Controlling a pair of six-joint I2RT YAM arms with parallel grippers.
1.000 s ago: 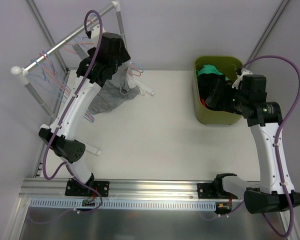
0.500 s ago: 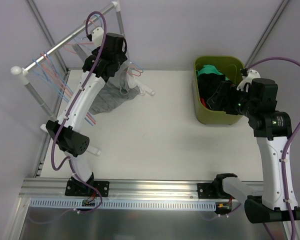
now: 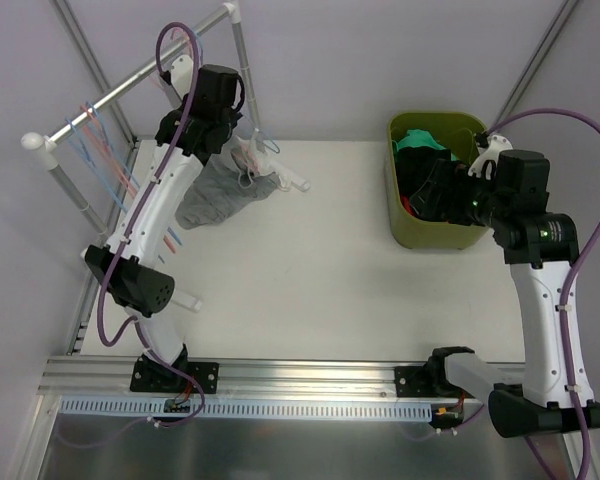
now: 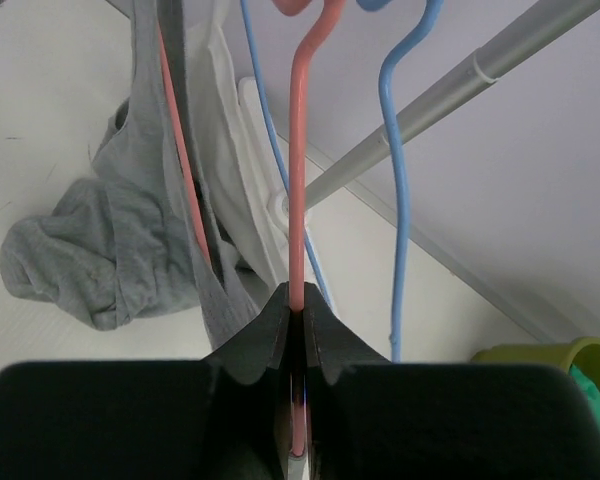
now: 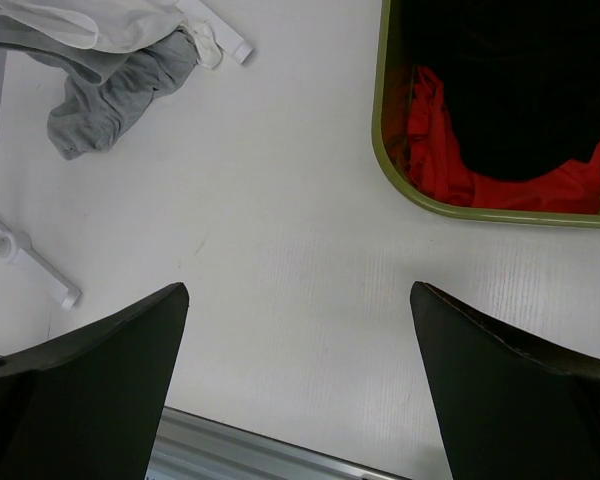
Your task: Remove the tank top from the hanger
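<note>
Clothes [image 3: 420, 140], teal, red and black, fill the green bin [image 3: 392, 205]; right gripper [image 5: 298, 292] gapes near it, left gripper [image 4: 298, 312], well away, clamps a pink hanger [image 4: 298, 180].

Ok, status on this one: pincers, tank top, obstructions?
Left pincer shut on pink hanger stem. Right pincer open, empty, beside green bin. Gray tank top not yet off, lower part bunched on table. Blue hanger close alongside.

left gripper [image 4: 297, 312]: clamping tight on the pink hanger [image 4: 298, 170], one fingertip pressing each side of its wire
pink hanger: rising straight up out of the jaws
blue hanger [image 4: 401, 190]: hanging just right of it, apart from the fingers
grey tank top [image 4: 90, 250]: drooping at the left, bunching on the table [image 4: 20, 100]
green bin [image 4: 540, 355]: showing at the right edge
</note>
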